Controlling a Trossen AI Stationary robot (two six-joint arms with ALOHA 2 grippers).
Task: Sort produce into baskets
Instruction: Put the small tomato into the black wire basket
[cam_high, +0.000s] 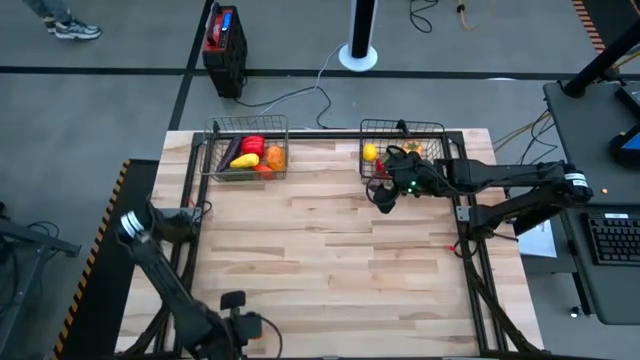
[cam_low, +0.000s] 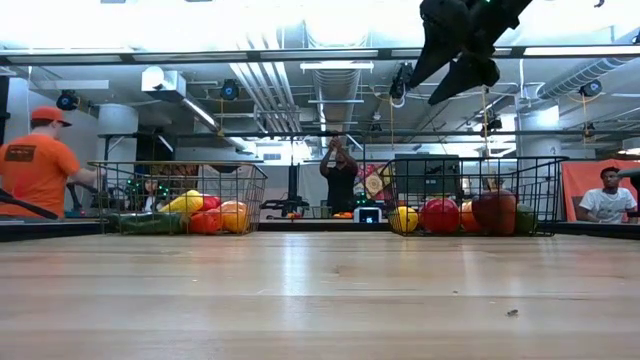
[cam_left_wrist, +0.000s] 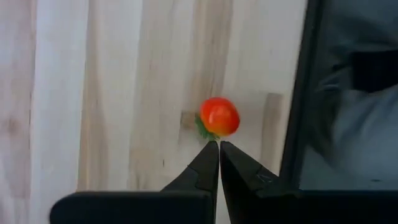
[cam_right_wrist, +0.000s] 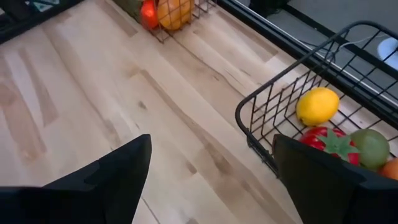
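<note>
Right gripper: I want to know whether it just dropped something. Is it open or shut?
Open. The right gripper has its fingers spread wide with nothing between them, beside the right basket holding a lemon.

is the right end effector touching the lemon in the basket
Apart. The right wrist view shows the open right end effector with both fingers clear of the lemon, which lies inside the wire basket, beyond the fingertips.

- Wire baskets (cam_high: 246, 128): two, (cam_high: 402, 129) the second.
- Robot arms: two.
- Loose red produce piece (cam_left_wrist: 219, 116) on table: one.
- People in room behind: three visible.
</note>
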